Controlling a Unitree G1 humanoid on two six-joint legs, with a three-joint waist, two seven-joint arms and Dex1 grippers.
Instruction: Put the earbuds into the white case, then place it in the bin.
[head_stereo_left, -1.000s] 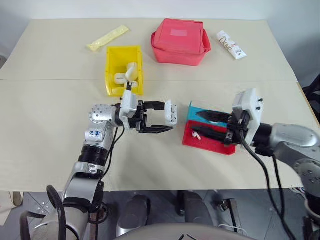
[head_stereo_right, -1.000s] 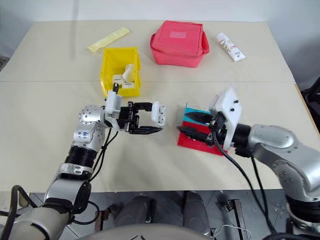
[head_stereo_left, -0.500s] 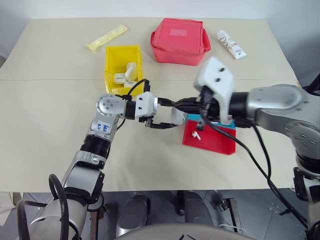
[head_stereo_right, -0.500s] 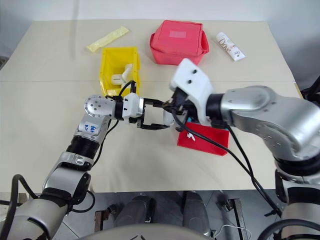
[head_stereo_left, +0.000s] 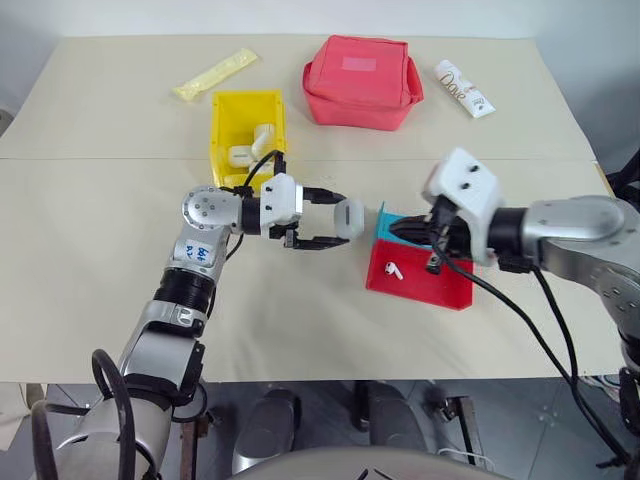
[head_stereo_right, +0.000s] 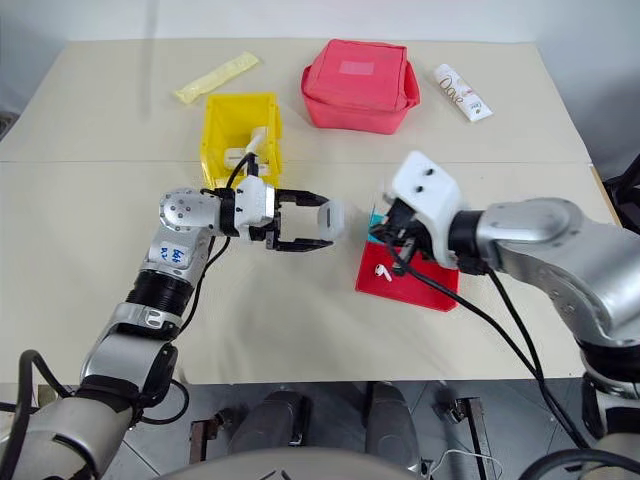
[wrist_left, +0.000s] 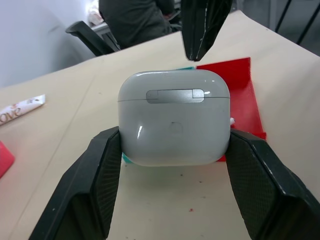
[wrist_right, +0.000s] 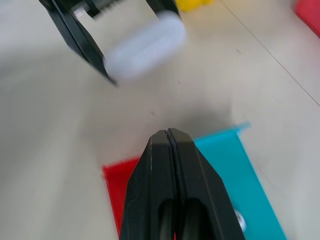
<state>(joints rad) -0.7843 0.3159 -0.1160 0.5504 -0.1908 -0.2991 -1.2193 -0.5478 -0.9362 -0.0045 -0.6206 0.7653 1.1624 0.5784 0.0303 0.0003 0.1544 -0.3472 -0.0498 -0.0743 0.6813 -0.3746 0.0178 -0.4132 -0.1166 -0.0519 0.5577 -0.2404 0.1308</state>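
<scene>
Now keep your left gripper clamped on the closed white case at frame centre, and draw the right gripper, jaws together and empty, back to the right, away from the case. Pale counter; yellow bin upper left.

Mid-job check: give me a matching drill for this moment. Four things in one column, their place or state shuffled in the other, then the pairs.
Things:
1. white case
2. loose earbud
3. right gripper
4. red pouch

Place or state:
A. lying in the red tray
B. at the table's far side, beside the yellow bin
C. clamped between the left gripper's fingers, lid shut
D. fingers pressed together, holding nothing

Pairs: 1-C, 2-A, 3-D, 4-B
</scene>
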